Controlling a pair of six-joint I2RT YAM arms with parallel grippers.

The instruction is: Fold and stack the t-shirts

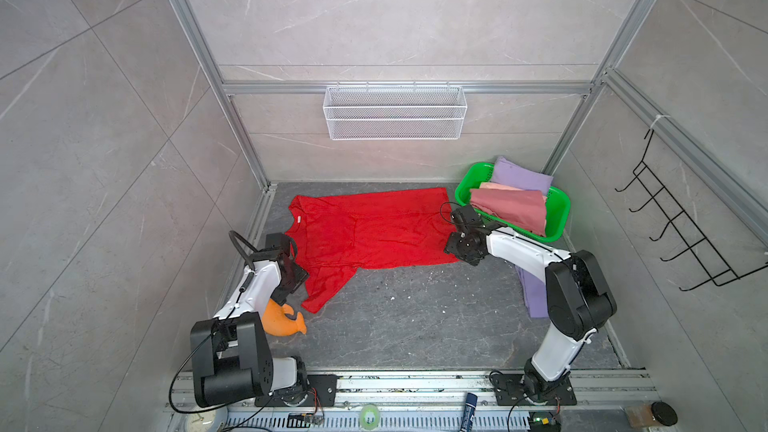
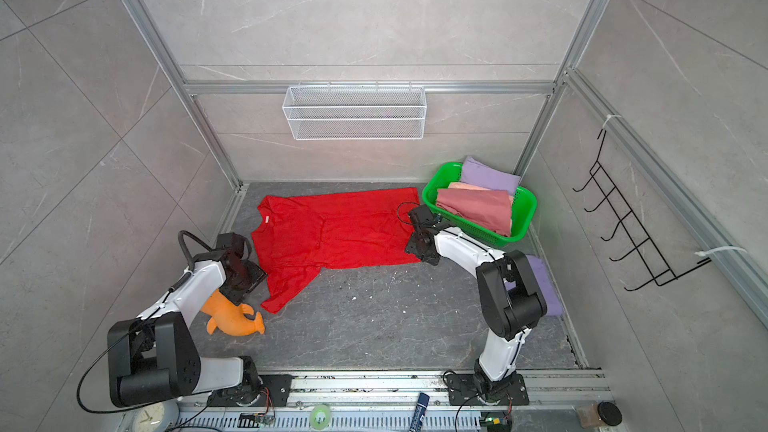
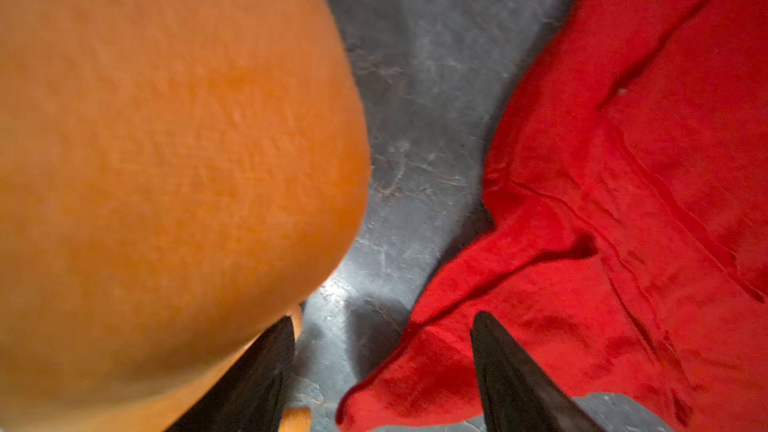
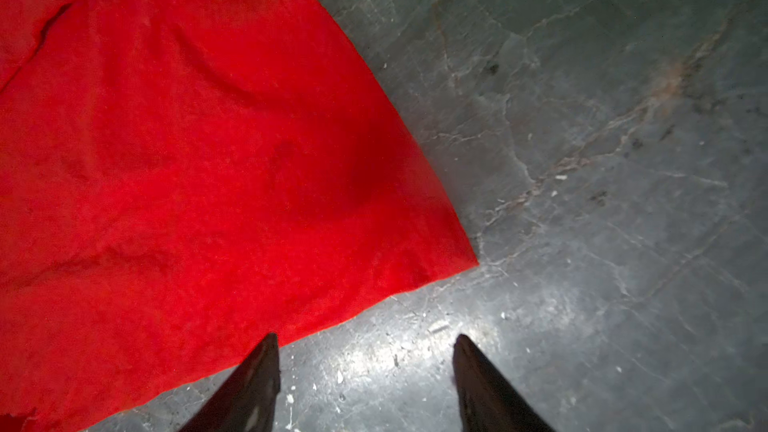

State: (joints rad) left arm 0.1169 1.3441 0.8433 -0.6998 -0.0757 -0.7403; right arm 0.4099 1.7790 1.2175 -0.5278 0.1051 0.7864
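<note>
Red t-shirt (image 1: pixel 374 228) spread flat, lightly creased, near sleeve crumpled

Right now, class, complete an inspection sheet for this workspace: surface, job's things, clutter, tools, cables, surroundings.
Surface: dark marbled table, scattered with white specks.
Job's things: red t-shirt spread flat; dusty rose t-shirt, peach t-shirt, lavender t-shirt piled in green basket; lavender cloth at the table's right edge.
Clutter: orange plush toy at front left.
Tools: left tool open between toy and red sleeve; right tool open at the red hem corner; neither grips anything.
Cables: black cable loops behind the left tool.
Surroundings: white wire basket on the back wall; black hook rack on the side wall.
</note>
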